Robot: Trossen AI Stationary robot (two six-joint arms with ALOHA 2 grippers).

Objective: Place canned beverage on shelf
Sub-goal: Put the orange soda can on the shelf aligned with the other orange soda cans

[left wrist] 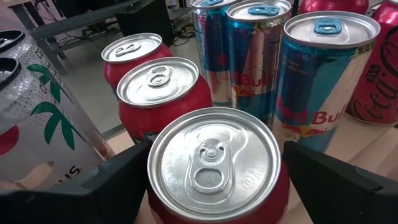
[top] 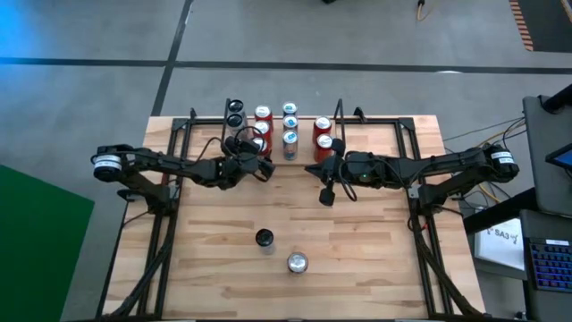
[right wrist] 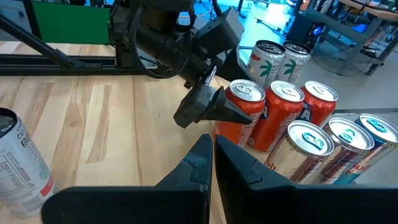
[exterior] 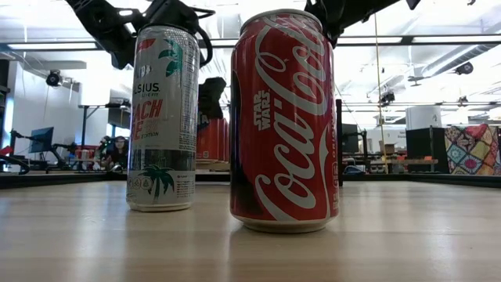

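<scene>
Low view puts two loose drinks nearest: a red Coca-Cola can with white script [exterior: 283, 121] and, just beside it, a taller white slim can printed with green palm trees [exterior: 162, 117], both upright on the pale wooden table [top: 357, 268] and well apart from the shelf [top: 286, 121], the narrow raised wooden board at the table's far edge.

Farther in, toward that shelf, the left gripper [left wrist: 214, 180] sits around a red can with a silver pull-tab lid [left wrist: 214, 163]. Its dark fingers [left wrist: 124, 180] stand wide apart, one on each side of the can; whether the pads actually press the can wall I cannot tell, since the lid hides the contact. This can stands at the front of a row of red cans [left wrist: 158, 84] on the shelf, with silver-and-blue Red Bull cans [left wrist: 323, 74] just beside it and white palm-printed cans [right wrist: 278, 59] on its other side.

Level with it, in front of the shelf's other end, the right gripper [right wrist: 211, 155] hangs over bare wood with its fingers pressed together and nothing between them. Two more red cans [top: 323, 132] stand on the shelf near it.
</scene>
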